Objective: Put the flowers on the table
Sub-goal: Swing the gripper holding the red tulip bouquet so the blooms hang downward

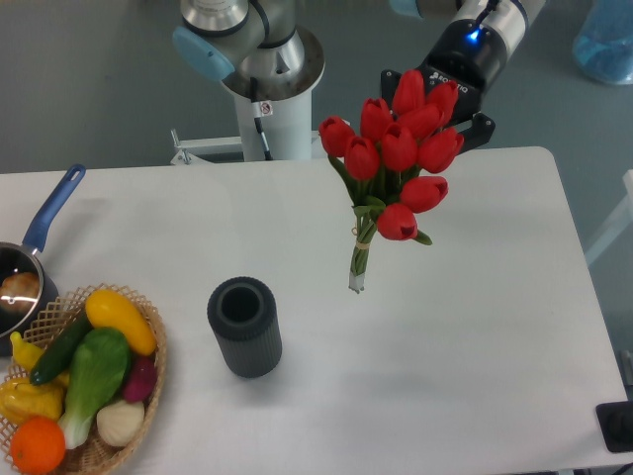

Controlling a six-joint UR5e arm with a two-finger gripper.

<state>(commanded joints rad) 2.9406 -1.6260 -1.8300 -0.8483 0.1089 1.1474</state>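
Observation:
The flowers (400, 150), a bunch of red tulips with tied green stems, hang upright in the air over the back middle of the white table (475, 336). Their stem ends point down, well above the tabletop. My gripper (436, 103) is behind and above the blooms. Its black fingers (483, 127) show on both sides of the bunch and are closed on it. The tulip heads hide the fingertips.
A dark ribbed cylinder (244, 327) stands upright left of the stems. A wicker basket (153, 341) of vegetables sits at the front left, with a blue-handled pan (51, 213) behind it. The robot base (267, 74) stands at the table's back edge.

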